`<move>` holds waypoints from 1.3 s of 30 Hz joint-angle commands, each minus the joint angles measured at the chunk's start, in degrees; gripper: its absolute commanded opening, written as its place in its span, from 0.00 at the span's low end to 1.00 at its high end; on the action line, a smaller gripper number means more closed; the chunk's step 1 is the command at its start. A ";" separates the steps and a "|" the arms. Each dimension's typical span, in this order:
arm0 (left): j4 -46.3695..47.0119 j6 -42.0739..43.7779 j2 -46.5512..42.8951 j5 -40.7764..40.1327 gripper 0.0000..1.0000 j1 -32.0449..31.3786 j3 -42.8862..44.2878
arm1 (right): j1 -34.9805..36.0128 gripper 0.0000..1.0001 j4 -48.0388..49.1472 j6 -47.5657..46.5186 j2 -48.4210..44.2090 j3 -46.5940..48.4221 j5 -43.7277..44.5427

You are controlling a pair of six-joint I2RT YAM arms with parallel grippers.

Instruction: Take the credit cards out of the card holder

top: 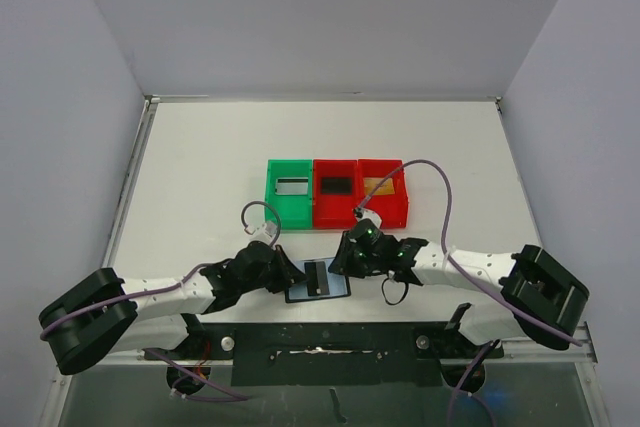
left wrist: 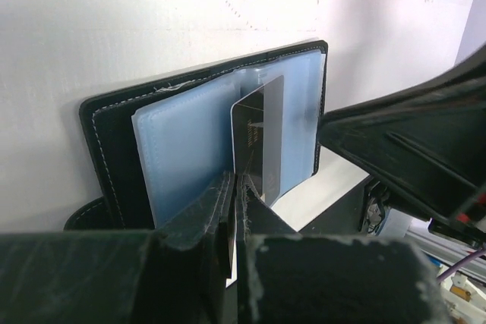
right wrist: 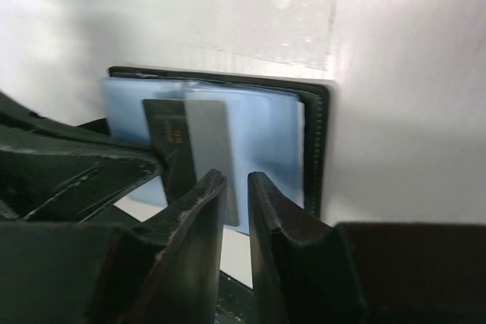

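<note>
The card holder (top: pixel 337 289) lies open near the front edge, its blue-grey pockets (left wrist: pixel 178 149) facing up. A black credit card (left wrist: pixel 262 138) with a grey stripe sticks out of a pocket, and it also shows as the dark card (right wrist: pixel 190 138) in the right wrist view. My left gripper (left wrist: pixel 235 186) is shut on the card's near edge. My right gripper (right wrist: pixel 231 184) hovers over the holder's other side, its jaws slightly open with nothing between them. Its left finger (right wrist: pixel 199 195) overlaps the card's corner.
Behind the holder stand a green bin (top: pixel 272 209), a red bin (top: pixel 318 212) and another red bin (top: pixel 402 209). A pale card (top: pixel 292 185), a black card (top: pixel 335 185) and a tan card (top: pixel 380 184) lie in them, one in each.
</note>
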 commanded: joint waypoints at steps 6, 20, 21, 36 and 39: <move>0.75 0.39 -0.61 -0.21 0.00 0.06 0.85 | 1.92 0.24 -1.32 -2.58 1.58 5.58 1.34; 6.47 -1.43 2.62 1.79 0.13 0.10 1.34 | 2.42 0.23 1.48 3.15 6.44 0.62 -1.54; 7.44 -1.77 2.87 1.92 0.14 0.13 1.03 | 2.40 0.23 1.45 3.23 6.44 0.54 -1.67; 11.17 -4.19 4.16 2.94 0.02 0.18 -0.40 | 1.91 0.22 2.58 2.62 5.03 -0.11 -1.22; 8.33 -3.61 2.65 2.28 0.00 0.22 -0.12 | 1.61 0.23 1.72 1.62 4.21 0.53 -0.54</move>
